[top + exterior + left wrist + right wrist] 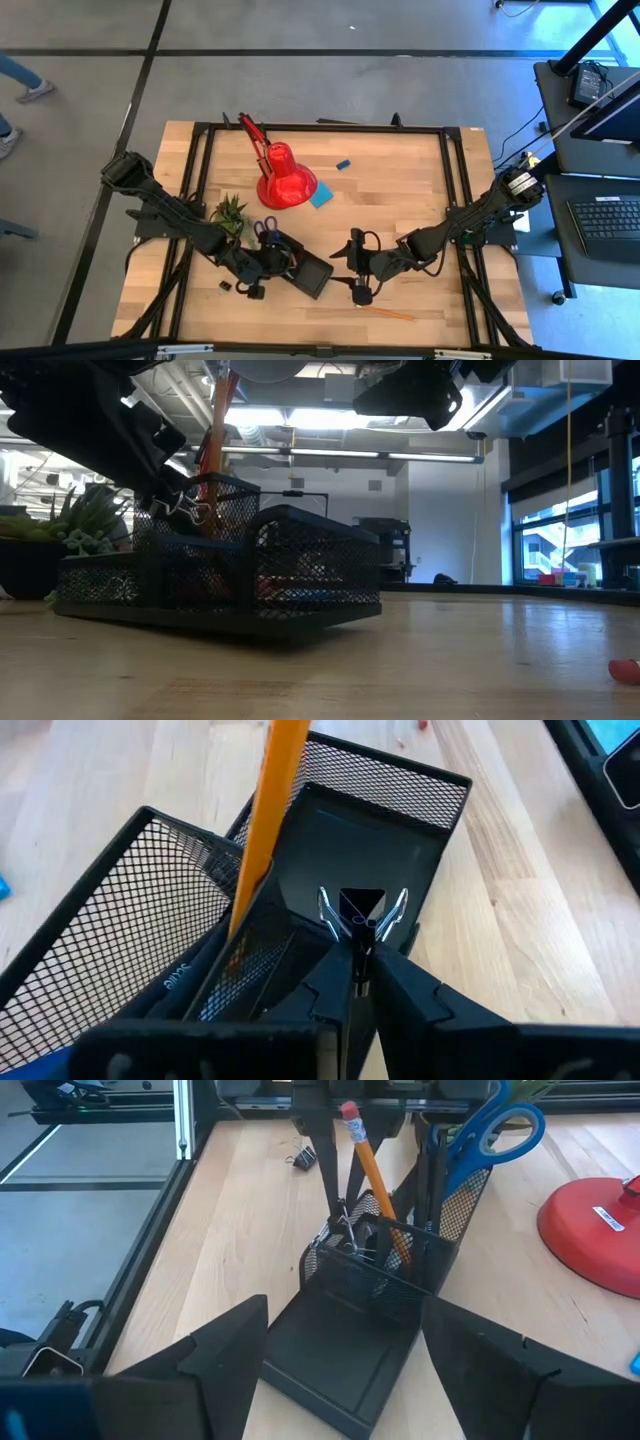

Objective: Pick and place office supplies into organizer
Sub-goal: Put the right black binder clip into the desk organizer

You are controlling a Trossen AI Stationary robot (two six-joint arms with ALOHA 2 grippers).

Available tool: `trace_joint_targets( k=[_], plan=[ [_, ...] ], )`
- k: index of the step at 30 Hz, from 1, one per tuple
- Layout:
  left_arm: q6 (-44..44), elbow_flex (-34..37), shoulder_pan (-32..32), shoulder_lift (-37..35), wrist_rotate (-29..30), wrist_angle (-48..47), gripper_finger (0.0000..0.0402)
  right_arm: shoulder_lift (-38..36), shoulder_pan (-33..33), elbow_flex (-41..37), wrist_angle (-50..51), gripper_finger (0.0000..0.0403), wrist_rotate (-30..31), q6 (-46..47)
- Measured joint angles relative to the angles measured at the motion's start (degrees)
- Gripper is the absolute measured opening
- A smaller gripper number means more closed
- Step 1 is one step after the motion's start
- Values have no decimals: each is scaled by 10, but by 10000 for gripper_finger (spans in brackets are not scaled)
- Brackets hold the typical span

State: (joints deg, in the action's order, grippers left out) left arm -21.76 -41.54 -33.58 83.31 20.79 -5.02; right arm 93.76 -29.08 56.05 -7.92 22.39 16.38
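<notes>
Here the left gripper is clamped on a tiny black binder clip above the mesh organizer, which holds an orange pencil and blue-handled scissors. The right gripper waits just beside, fingers apart, above the tabletop.

A: What colours sit in the organizer?
B: It is black wire mesh. An orange pencil with a pink eraser tip stands in it, beside blue-handled scissors.
A: And near the organizer?
B: A glossy red lamp, a green plant, a pale wood table.
</notes>
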Motion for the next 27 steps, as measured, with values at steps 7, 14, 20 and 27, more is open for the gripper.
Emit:
trace_joint_targets(
  k=[7, 14, 20, 27],
  plan=[
    [-2, 0, 0, 0, -24, 0, 33, 0, 0, 0, 0, 267, 0, 0],
    [-36, 0, 6, 0, 4, -38, 33, 0, 0, 0, 0, 267, 0, 0],
    [-55, 0, 15, 0, 7, -39, 33, 0, 0, 0, 0, 267, 0, 0],
    [-28, -29, 14, -1, -17, -46, 22, 0, 0, 0, 0, 267, 0, 0]
  ],
)
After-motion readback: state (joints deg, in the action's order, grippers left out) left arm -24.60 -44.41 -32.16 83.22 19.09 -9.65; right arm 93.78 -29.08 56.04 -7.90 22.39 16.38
